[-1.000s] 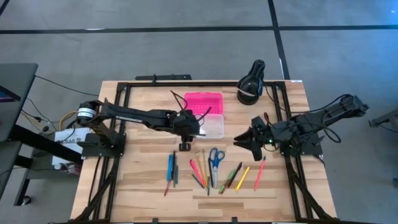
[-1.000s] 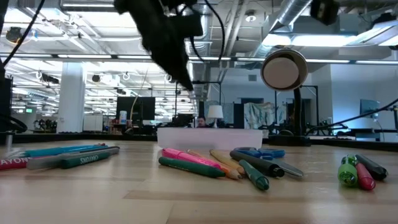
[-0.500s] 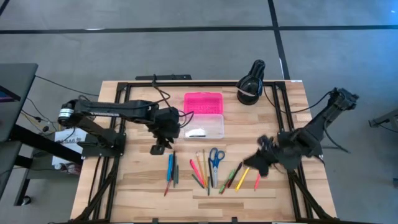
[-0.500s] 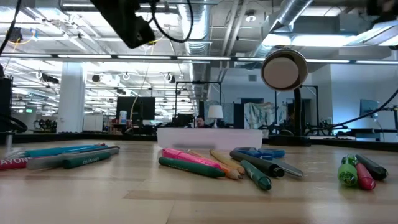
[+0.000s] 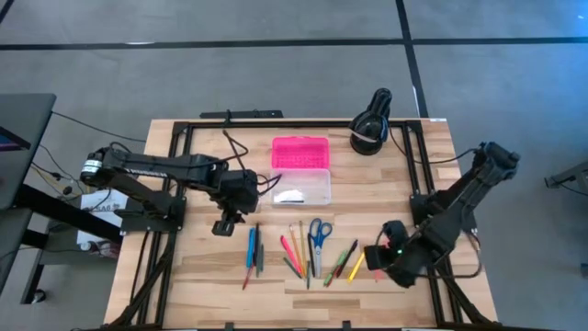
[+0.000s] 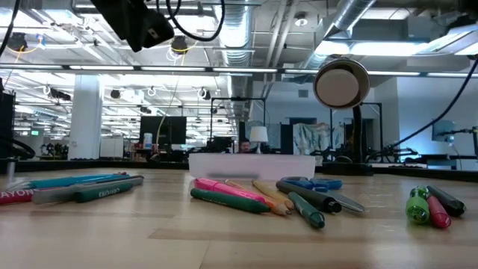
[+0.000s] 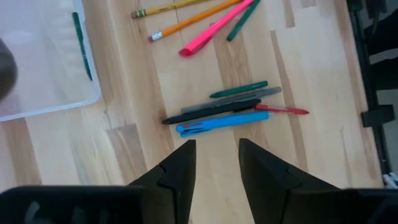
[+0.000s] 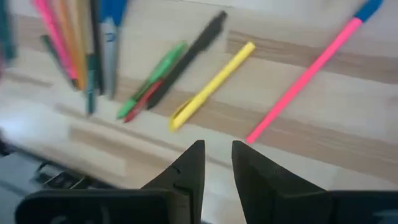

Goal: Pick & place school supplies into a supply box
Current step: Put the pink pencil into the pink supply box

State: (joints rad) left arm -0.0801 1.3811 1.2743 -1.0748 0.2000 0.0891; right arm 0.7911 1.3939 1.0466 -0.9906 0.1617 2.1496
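**Dozen or so light, thin supplies being left loose near the front edge**

Most of the wooden table (image 5: pixel 202 276) is being left bare, so open room is being offered on the left and right sides, while black frame rails are being run along the edges and are being judged the main thing to stay clear of. The supply box (image 5: pixel 300 176) is being kept just behind the table's middle, its pink lid laid open toward the back edge and its clear base toward the front; a green pen (image 7: pixel 81 37) is being held inside the base.

The school supplies (image 5: pixel 308 248) are being spread in a row between the box and the front edge: a blue-pen cluster (image 7: pixel 224 112) to the left, blue-handled scissors (image 5: pixel 318 233) in the middle, a yellow marker (image 8: pixel 211 85) and a pink pencil (image 8: pixel 305 78) toward the right. All are being judged light, stiff, smooth and prone to rolling, so a pinch across mid-barrel is being advised; close neighbours are likely to be nudged.

The left gripper (image 7: pixel 214 168) is being held over the blue cluster, fingers parted and empty. The right gripper (image 8: pixel 216 165) is being held near the front-right corner, over the yellow marker and pink pencil, fingers narrowly apart, nothing between them.
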